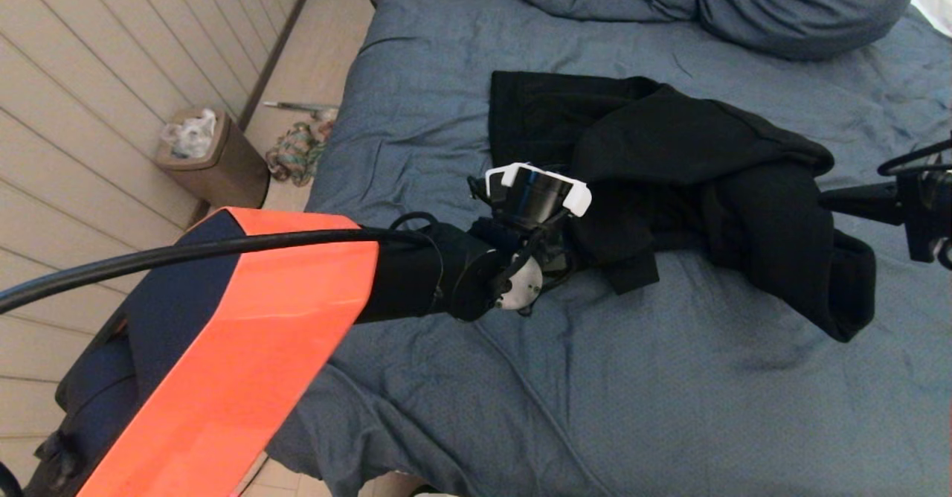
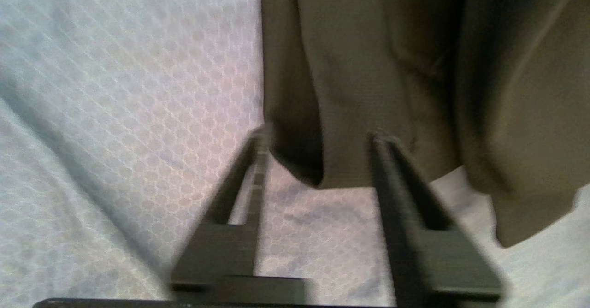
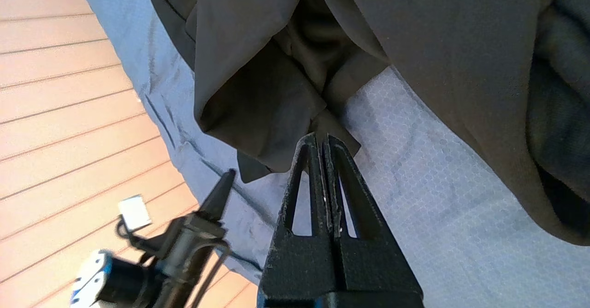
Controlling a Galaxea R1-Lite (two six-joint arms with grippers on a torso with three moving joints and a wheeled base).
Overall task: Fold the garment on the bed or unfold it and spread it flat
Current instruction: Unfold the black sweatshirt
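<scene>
— What sort of place is this?
— A home bedroom. A wide bed (image 1: 446, 73) with a wrinkled slate-blue duvet and matching pillows (image 1: 781, 6) fills most of it.
— Anything else?
— A small bin (image 1: 216, 162) lined with a plastic bag by the panelled wall (image 1: 97, 73), crumpled cloth (image 1: 294, 153) on the pale wooden floor (image 1: 320, 50).

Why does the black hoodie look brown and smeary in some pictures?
Left wrist view: motion blur smears the open left gripper and the black hooded sweatshirt, washed out brownish. Right wrist view: sharper, sweatshirt grey-brown, shut right gripper crisp. Head view: the sweatshirt looks truly black on the slate-blue bed.
</scene>
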